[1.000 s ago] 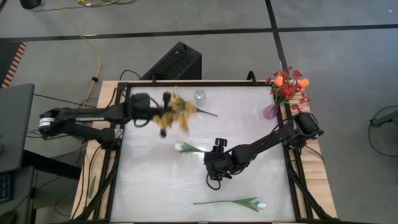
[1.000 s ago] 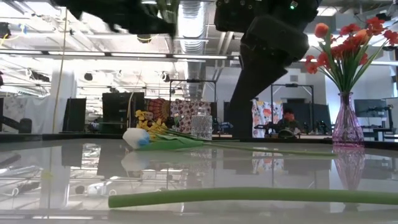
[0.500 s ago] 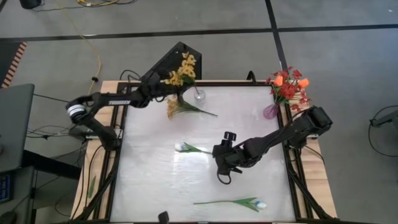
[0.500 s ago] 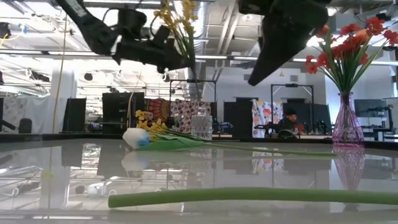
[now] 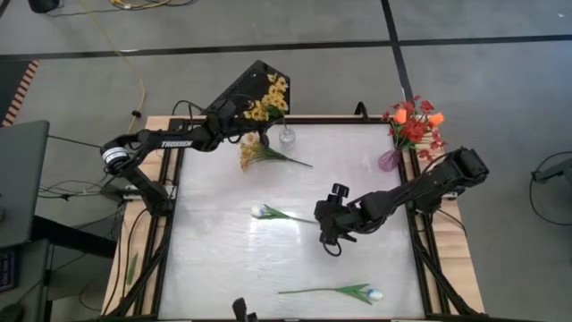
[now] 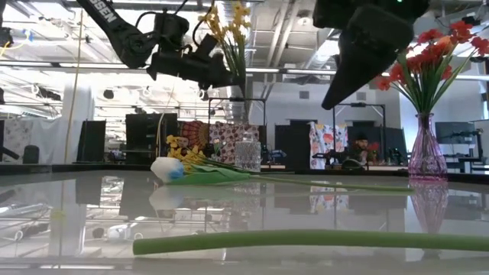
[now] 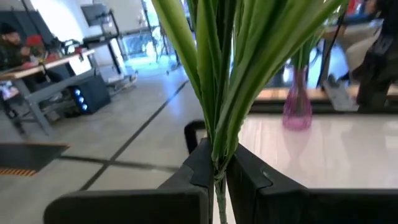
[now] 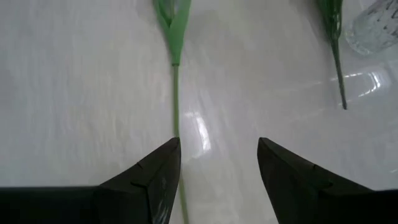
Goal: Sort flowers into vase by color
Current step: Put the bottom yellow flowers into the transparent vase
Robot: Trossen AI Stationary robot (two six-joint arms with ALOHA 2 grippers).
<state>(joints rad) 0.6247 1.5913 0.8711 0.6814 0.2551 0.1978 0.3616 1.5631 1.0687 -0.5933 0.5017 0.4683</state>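
My left gripper (image 5: pixel 238 116) is shut on a yellow spray (image 5: pixel 269 97) and holds it in the air at the table's far edge, just left of the clear glass vase (image 5: pixel 286 137). A second yellow spray (image 5: pixel 254 152) lies flat beside that vase. My right gripper (image 5: pixel 323 228) hovers open above the stem end (image 8: pixel 175 106) of a white tulip (image 5: pixel 259 212) that lies mid-table. Another white tulip (image 5: pixel 371 293) lies near the front edge. Red and orange flowers (image 5: pixel 413 121) stand in the purple vase (image 5: pixel 389 161) at the far right. My left gripper pinches the yellow spray's stem (image 7: pixel 217 171) between its two fingers, right at the foot of the long green leaves. The fingers come in level, across the stem. The spray stands upright above the fingers (image 6: pixel 218 72), lifted clear of the table.
The long green stem (image 6: pixel 306 241) of the near tulip runs along the front of the table. The table's middle and left are bare white surface around the flowers. A black box (image 5: pixel 255 89) sits on the floor behind the far edge. Beyond the table are room furniture and a person.
My left gripper has swung the yellow spray from above the table's far left toward the far edge and the clear vase, rolling so the spray now stands upright. My right gripper, still open, has drawn up and toward the table's right edge along the white tulip's stem.
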